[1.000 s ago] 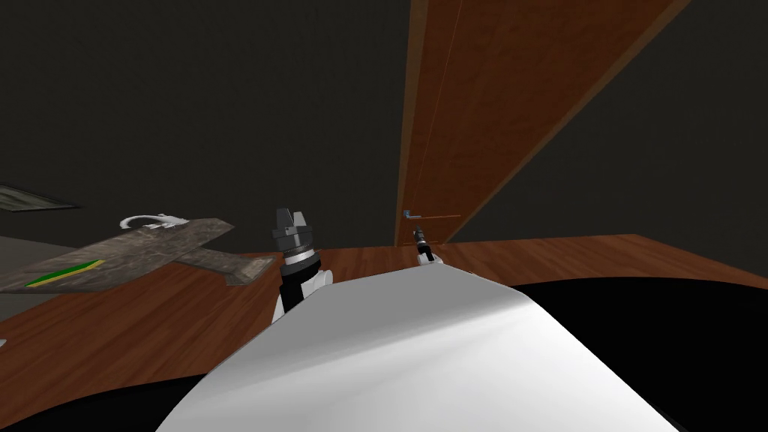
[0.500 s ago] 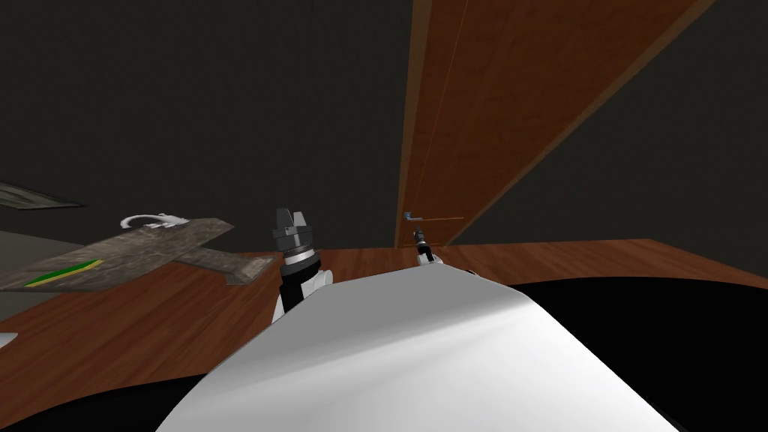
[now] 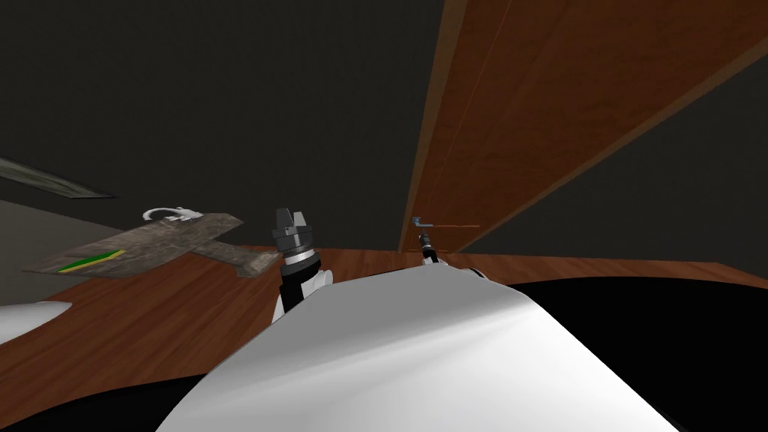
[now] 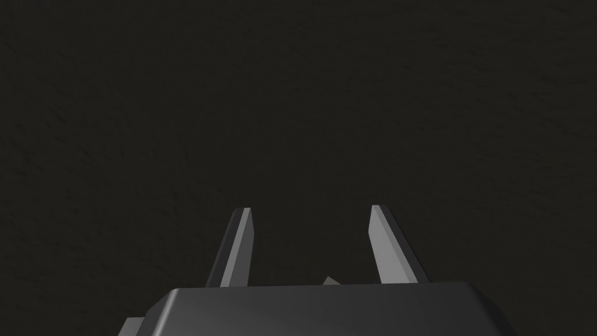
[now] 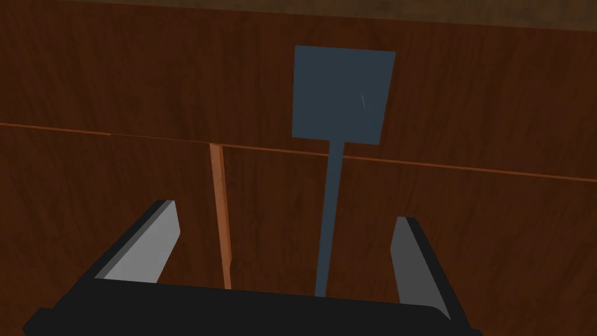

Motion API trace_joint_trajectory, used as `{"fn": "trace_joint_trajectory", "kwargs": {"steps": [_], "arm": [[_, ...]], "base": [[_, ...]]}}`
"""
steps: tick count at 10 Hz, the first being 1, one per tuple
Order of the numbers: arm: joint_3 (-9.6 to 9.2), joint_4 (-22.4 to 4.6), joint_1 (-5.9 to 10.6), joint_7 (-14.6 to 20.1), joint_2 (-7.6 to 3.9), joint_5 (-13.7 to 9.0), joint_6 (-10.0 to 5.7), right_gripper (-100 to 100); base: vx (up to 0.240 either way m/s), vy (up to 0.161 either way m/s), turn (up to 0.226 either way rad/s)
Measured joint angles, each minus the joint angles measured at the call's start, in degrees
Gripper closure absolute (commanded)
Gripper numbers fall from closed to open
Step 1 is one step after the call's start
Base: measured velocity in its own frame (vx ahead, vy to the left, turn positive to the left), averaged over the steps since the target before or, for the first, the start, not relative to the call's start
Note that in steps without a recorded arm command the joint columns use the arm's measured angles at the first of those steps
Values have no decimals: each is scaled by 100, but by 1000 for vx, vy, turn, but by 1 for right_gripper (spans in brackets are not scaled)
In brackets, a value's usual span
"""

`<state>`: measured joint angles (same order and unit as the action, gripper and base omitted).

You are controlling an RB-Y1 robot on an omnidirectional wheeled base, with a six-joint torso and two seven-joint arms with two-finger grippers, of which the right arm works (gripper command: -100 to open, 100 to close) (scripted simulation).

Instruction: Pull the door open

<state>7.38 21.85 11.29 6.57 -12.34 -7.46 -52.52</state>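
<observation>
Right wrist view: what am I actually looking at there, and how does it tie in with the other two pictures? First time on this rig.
That camera sits on the robot's right hand and looks along the right gripper, a dark box with two grey blade fingers. The fingers stand open in front of the brown wooden door. The blue-grey door handle runs from its square plate down between them, and neither finger presses it yet.

The head view looks steeply down from the robot's head. The same door rises ahead, with the handle and right hand small at its foot. The left gripper is raised on the robot's left, open and empty, and the left wrist view looks along it. Farther left, a mottled grey-brown slab with a green stripe shows over the wooden floor.
</observation>
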Motion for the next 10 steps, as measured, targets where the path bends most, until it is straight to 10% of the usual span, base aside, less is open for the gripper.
{"fn": "trace_joint_trajectory", "kwargs": {"steps": [2, 3, 5, 10], "arm": [[-2, 511, -279, -32, 18, 2, 361, -100], [-4, 1180, -530, -72, 68, 7, 604, -100], [-2, 968, -342, -55, 43, 4, 438, -100], [143, 969, -524, 110, -211, -143, 354, -100]], "base": [[-27, -3, -3], [-18, -1, -3], [38, 7, 136], [121, -15, 102]]}}
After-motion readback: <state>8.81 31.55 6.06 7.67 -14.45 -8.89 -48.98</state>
